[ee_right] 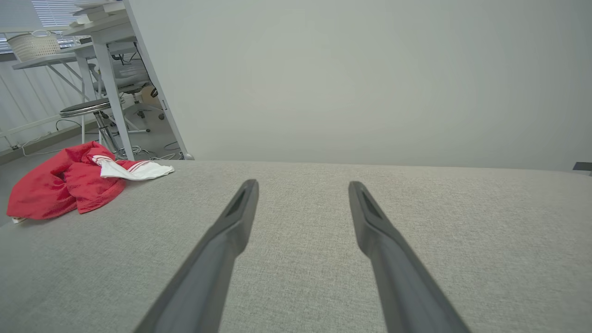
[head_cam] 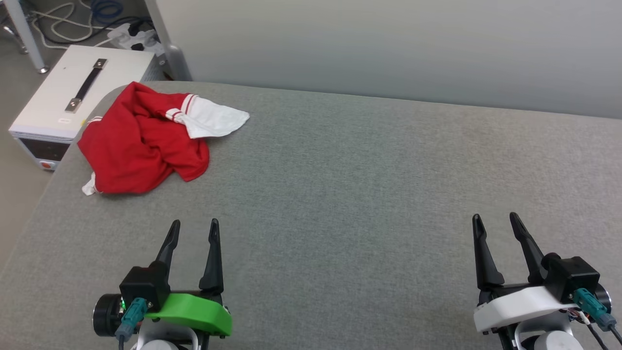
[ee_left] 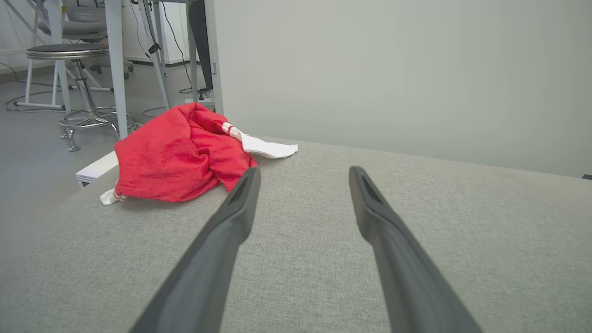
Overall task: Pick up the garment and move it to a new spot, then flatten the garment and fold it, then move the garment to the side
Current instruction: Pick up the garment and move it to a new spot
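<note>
Both pairs of fingers stood spread wide with nothing between them. The left gripper (head_cam: 195,222) hovered low over the near left of the grey table (head_cam: 340,194), its dark fingers (head_cam: 212,257) pointing toward the far edge. The right gripper (head_cam: 496,217) hung the same way at the near right, well apart from the left one. Neither touched any cloth.

Beyond the left gripper, up at the table's far left corner, lay the shirt (head_cam: 141,146). It was a crumpled red heap with one white sleeve (head_cam: 216,119) flopped out to the right, its striped trim showing, and a scrap of white poked out at the heap's near left. The heap reached the table's left edge. Off that corner, lower down, sat a white box (head_cam: 73,92) with a black handle.

To my eye nothing of the job was done yet. The shirt was bunched and unheld, so picking it up, shifting it, smoothing it flat, folding it and setting it aside all lay ahead. The left gripper was the nearer one and looked the likelier to make the first reach.
</note>
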`<state>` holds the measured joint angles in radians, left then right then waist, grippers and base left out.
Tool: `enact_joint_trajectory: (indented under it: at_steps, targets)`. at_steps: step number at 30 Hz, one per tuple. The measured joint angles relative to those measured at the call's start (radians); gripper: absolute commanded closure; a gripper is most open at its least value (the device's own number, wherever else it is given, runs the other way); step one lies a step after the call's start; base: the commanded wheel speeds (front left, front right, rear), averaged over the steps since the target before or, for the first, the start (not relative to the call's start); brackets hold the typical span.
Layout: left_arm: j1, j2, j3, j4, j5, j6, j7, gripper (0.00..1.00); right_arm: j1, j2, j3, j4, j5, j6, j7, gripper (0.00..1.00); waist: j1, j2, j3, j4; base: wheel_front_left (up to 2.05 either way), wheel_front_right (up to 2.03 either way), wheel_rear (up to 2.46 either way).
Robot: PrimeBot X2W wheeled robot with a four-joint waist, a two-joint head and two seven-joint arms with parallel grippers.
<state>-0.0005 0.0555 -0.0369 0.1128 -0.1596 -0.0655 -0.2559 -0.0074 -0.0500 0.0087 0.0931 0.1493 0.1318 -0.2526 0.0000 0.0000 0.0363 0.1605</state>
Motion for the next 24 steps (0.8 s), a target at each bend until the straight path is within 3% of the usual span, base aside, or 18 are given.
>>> enact_joint_trajectory:
  at_steps: [15,24]
  targets:
    - [0.002,0.0,0.007,-0.006,0.0,-0.001,0.0,0.0,0.0,0.002,0.026,0.0,0.01,0.0,0.0,0.0,0.0,0.0,-0.011,0.177,0.0,0.0,0.0]
    - [0.002,0.0,-0.006,-0.001,-0.006,-0.002,0.0,0.0,0.0,0.002,0.03,0.001,0.01,0.0,0.0,0.0,0.0,0.0,-0.001,0.238,0.0,0.0,0.0]
